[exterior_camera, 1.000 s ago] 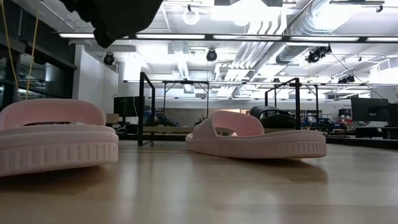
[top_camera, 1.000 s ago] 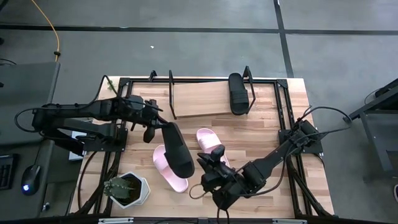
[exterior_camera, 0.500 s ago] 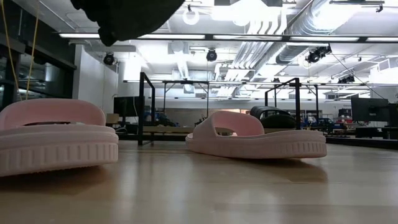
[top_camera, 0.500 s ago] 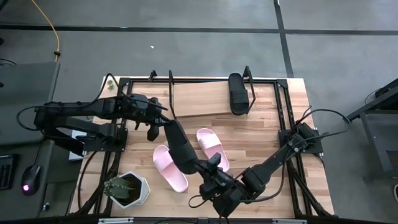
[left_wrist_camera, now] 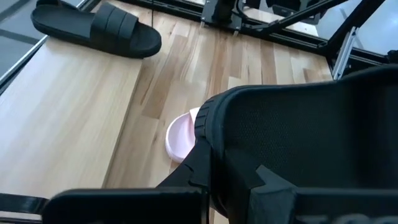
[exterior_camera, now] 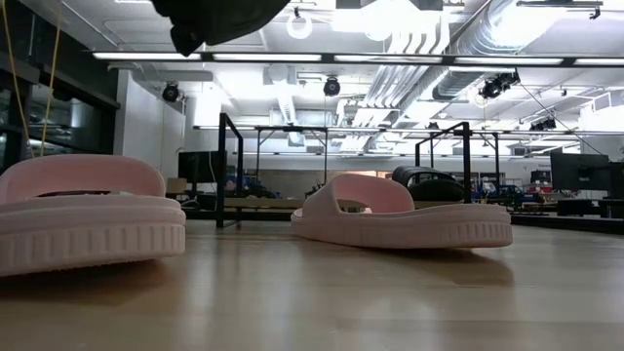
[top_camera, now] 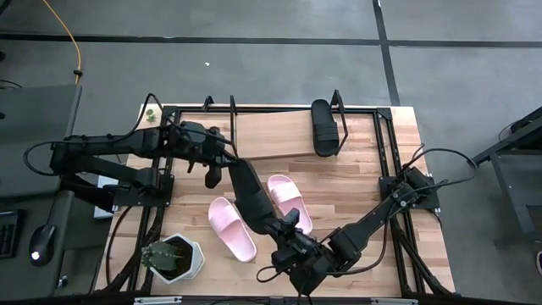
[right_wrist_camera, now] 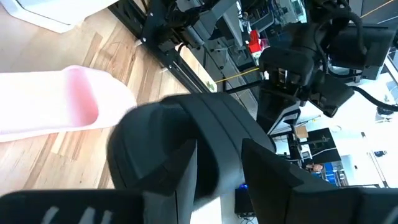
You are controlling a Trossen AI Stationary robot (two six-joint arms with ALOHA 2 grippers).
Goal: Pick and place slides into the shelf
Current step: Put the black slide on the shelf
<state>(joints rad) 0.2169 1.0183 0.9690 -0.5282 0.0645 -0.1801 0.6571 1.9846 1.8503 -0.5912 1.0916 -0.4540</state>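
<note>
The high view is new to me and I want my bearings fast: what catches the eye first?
A black slide hangs above mid-table between both arms: the left gripper is shut on one end, the right gripper is still open at the other. Under it two pink slides lie on the table, and another black slide already sits on the shelf.

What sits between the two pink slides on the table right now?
In the high view, the black slide, carried by the left pincer, hangs over the gap between the two pink slides. The low view shows bare table under it.
</note>
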